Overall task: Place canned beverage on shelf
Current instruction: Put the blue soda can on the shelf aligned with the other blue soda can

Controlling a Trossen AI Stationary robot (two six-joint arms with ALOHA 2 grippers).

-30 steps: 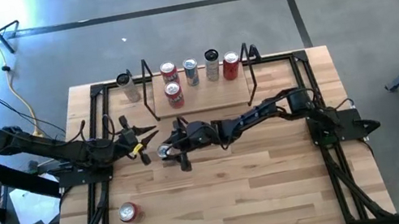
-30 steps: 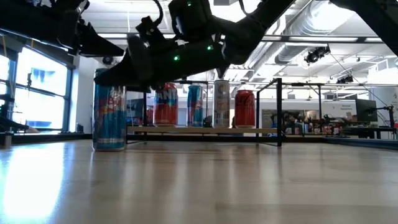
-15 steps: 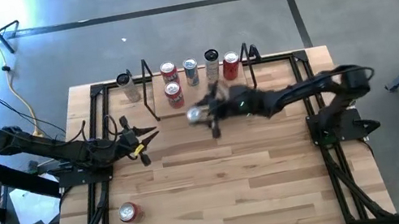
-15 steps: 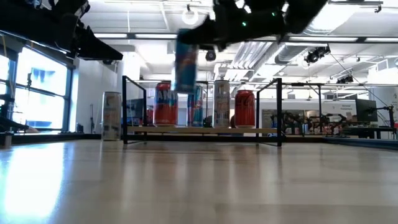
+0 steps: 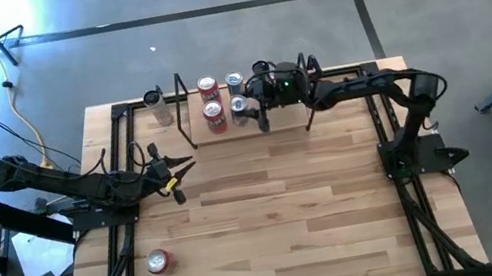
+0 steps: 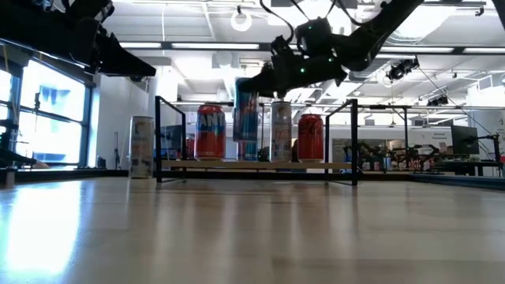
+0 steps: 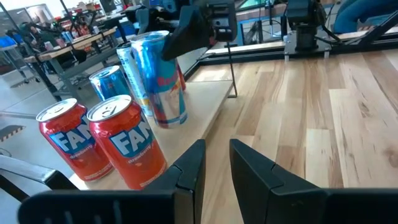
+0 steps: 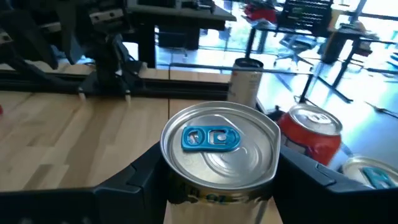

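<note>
R jaws (image 5: 255,106) clamped on tall blue-silver can (image 5: 240,107) over pale wood plank shelf (image 5: 274,115); risks clipping red can (image 5: 214,115) beside; L jaws (image 5: 178,170) nearly closed, empty

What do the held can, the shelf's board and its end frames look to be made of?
The blue can in the right gripper: thin metal, likely aluminium, judging by its shiny silver lid with a blue pull tab. The shelf board: pale wood with visible grain and a matt finish. The end frames: thin black rods, apparently painted or coated metal.
</note>
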